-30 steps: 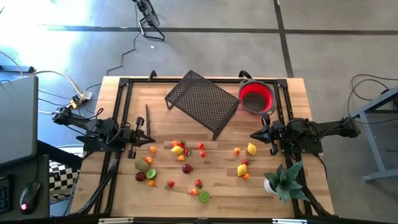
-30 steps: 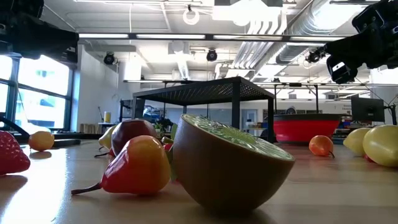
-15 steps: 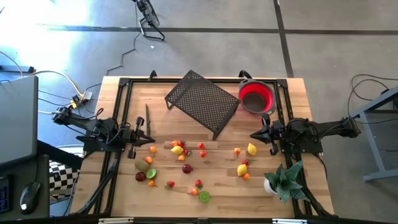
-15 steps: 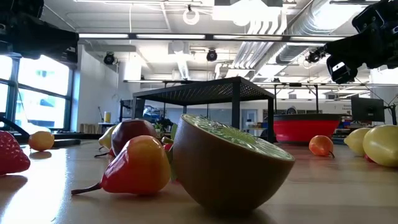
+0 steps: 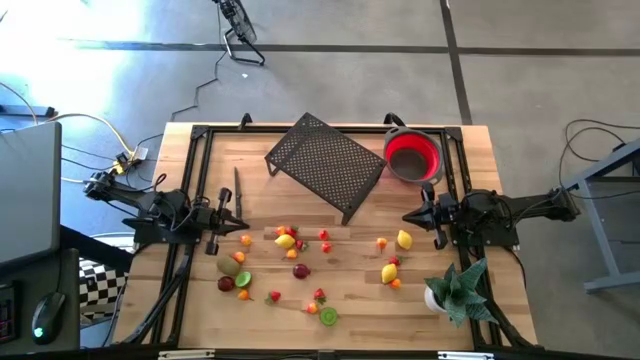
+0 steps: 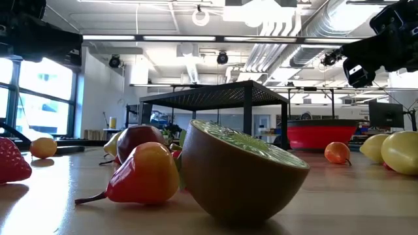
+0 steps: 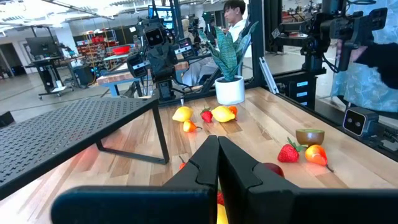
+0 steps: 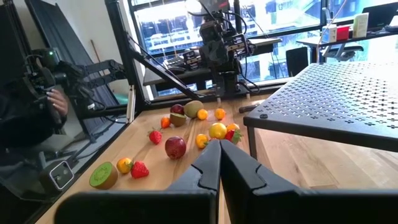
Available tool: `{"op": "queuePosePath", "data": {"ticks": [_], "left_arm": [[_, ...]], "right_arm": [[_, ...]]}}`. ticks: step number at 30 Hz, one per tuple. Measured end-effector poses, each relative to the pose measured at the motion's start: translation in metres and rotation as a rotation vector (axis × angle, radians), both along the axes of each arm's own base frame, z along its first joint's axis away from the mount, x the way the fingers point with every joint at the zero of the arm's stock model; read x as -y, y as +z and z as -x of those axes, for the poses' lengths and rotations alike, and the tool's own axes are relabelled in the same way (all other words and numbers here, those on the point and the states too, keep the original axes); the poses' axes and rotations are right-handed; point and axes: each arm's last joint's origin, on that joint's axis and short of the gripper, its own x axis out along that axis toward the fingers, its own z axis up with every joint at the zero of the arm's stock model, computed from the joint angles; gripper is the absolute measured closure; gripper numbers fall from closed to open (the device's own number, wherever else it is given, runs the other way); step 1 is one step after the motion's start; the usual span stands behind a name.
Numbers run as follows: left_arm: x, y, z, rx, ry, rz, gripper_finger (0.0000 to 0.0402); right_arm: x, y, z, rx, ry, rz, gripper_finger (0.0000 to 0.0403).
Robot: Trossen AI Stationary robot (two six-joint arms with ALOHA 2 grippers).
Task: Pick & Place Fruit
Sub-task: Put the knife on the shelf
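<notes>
Several small toy fruits lie scattered on the near half of the wooden table [image 5: 200, 300]. Among them are a lemon [image 5: 286, 241], a dark red apple [image 5: 301, 270], a kiwi half [image 5: 328, 316] and another lemon [image 5: 404, 239]. In the low view the kiwi half [image 6: 241, 171] rests on its rounded side beside a red-yellow fruit [image 6: 144, 173]. My left gripper [image 5: 240, 222] hangs shut above the table's left side, pointing level toward the fruit. My right gripper [image 5: 408, 216] hangs shut above the right side, facing it. The wrist views show both pairs of fingers [image 7: 217, 152] [image 8: 219, 158] closed on nothing.
A black perforated rack [image 5: 325, 165] stands on legs at the far middle, with a red bowl [image 5: 413, 157] to its right at the far right. A spiky green plant in a white pot [image 5: 455, 290] stands at the near right. A black frame [image 5: 200, 150] runs along the table's edges.
</notes>
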Motion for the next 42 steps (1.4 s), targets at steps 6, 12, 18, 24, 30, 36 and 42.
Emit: {"op": "queuePosePath", "data": {"ticks": [6, 12, 18, 24, 30, 36, 42], "left_arm": [[0.0, 0.0, 0.0, 0.0, 0.0, 0.0, 0.0402], [0.0, 0.0, 0.0, 0.0, 0.0, 0.0, 0.0402], [0.0, 0.0001, 0.0, 0.0, -0.001, 0.008, 0.0402], [0.0001, 0.0001, 0.0, -0.013, -0.005, 0.084, 0.0402], [0.0001, 0.0, 0.0, -0.013, -0.005, 0.084, 0.0402], [0.0001, 0.0, 0.0, -0.013, -0.006, 0.084, 0.0402], [0.0001, 0.0, 0.0, -0.013, -0.006, 0.079, 0.0402]], "right_arm": [[0.0001, 0.001, 0.0, 0.01, -0.002, -0.001, 0.0401], [0.0001, 0.0014, 0.0, 0.015, -0.002, -0.001, 0.0401], [0.0, 0.002, 0.0, 0.021, -0.001, 0.003, 0.0401], [0.0, 0.0021, 0.0001, 0.021, 0.002, 0.004, 0.04], [-0.0001, 0.002, 0.0, 0.02, 0.003, -0.005, 0.04], [-0.0001, 0.002, 0.0, 0.02, 0.003, -0.004, 0.04], [0.0, 0.0019, 0.0, 0.02, 0.001, -0.003, 0.04]]}}
